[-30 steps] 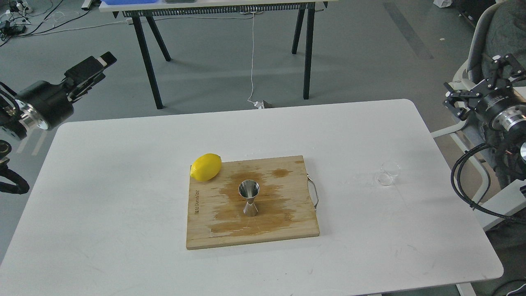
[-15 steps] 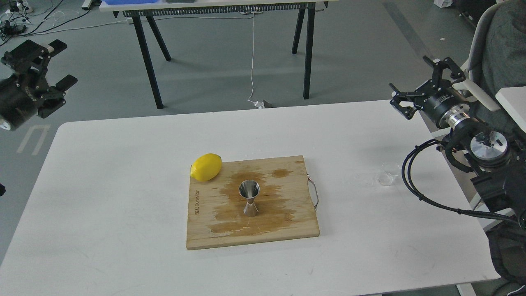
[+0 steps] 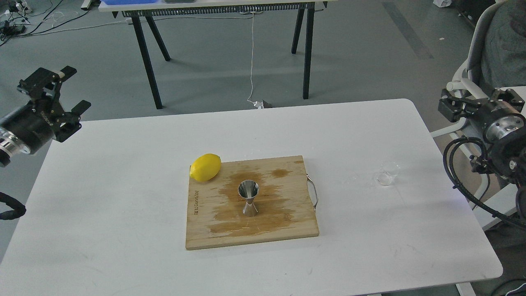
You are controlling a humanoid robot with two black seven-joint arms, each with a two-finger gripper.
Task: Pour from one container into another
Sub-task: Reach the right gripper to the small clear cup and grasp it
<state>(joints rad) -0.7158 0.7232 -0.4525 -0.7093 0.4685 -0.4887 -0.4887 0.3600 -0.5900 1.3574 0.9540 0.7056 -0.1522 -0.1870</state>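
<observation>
Left gripper open, empty, glass cup apart from jigger

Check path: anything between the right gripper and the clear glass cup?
Nothing visible. The small clear glass cup sits alone on the white table; only bare tabletop lies toward the right gripper. The wooden cutting board is off to its left.

Small clear glass cup sits upright on the white surface, out to the right; shiny steel hourglass jigger stands upright mid-cutting board, well apart.
</observation>
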